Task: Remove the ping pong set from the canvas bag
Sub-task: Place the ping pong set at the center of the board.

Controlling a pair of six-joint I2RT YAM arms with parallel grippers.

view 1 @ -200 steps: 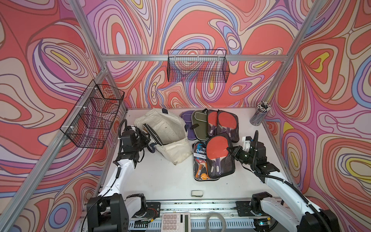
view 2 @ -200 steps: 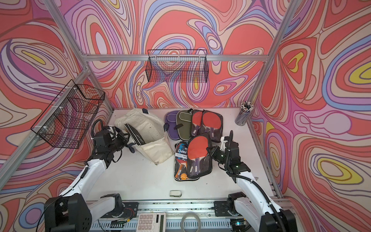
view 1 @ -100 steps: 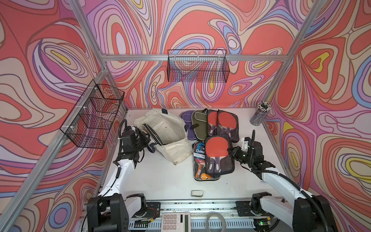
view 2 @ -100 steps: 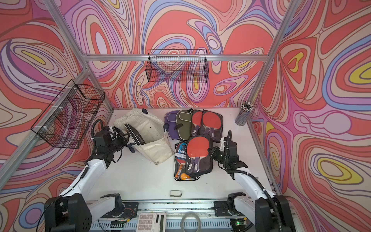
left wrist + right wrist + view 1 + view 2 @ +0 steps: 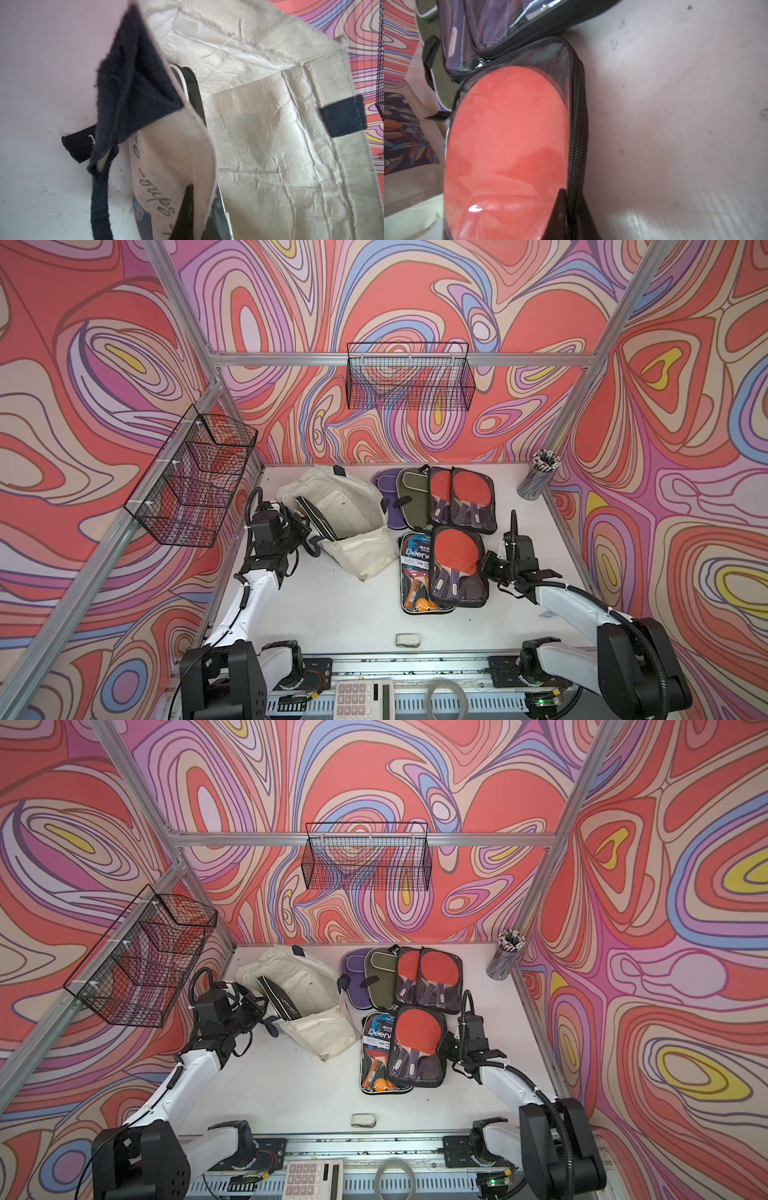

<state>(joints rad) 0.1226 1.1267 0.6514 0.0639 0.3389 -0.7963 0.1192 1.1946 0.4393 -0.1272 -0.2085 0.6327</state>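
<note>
Cream canvas bag with navy strap handles (image 5: pixel 353 506) lies on its side on the white table (image 5: pixel 332 605), mouth open, with a flat black case (image 5: pixel 316 515) still inside.

The left gripper (image 5: pixel 305 531) has its jaws pressed together at the bag's mouth, beside a navy strap (image 5: pixel 133 68). Its fingers are hidden, so I cannot tell whether it pinches the strap or the rim. The right gripper (image 5: pixel 487 566) is closed on the zip edge of a black zip case with a clear front and a red paddle inside (image 5: pixel 457 568). That case rests outside the bag, partly over a blue printed pack of paddles and orange balls (image 5: pixel 415 558). By my reading that set is already removed and only needs releasing. The flat black case in the bag looks like what is left to draw out.
</note>
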